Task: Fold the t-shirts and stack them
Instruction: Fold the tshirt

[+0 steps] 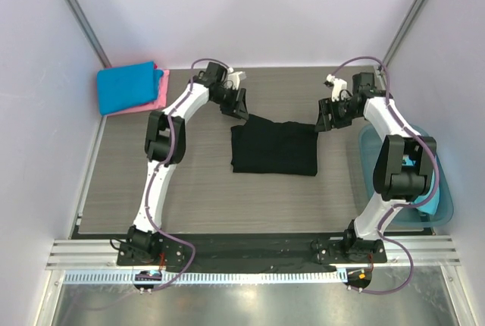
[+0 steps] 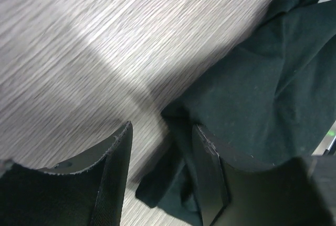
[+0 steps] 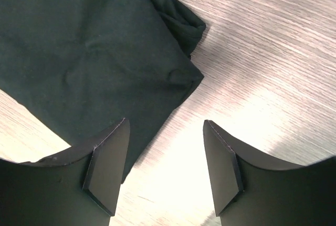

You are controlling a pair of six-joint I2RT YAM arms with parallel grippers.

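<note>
The left gripper [image 2: 161,168] has its jaws spread apart and grips nothing. A bunched corner of the black t-shirt [image 2: 273,89] lies on the wood below the gap, close against the right-hand finger [image 2: 210,176]. I can't tell whether the cloth touches that finger. From above, this gripper hangs over the shirt's far left corner, toward the far edge of the desk [image 1: 189,189].

The right gripper [image 3: 165,168] is also spread wide and empty. Bare wood shows between its fingers. The shirt's rumpled far right corner sits just ahead of them, and its hem runs under the left finger [image 3: 107,168].

The black shirt lies roughly in the middle of the desk as a folded, near-square block. It is mostly flat, with small lumps at the two far corners.

In the far left corner of the desk a folded bright blue t-shirt [image 1: 127,87] rests on a pink t-shirt [image 1: 161,97], whose edge shows along the right side.

Along the right edge stands a translucent teal tub [image 1: 444,189], partly hidden behind the right arm, with a patch of turquoise cloth [image 1: 428,206] visible inside near its near end.
</note>
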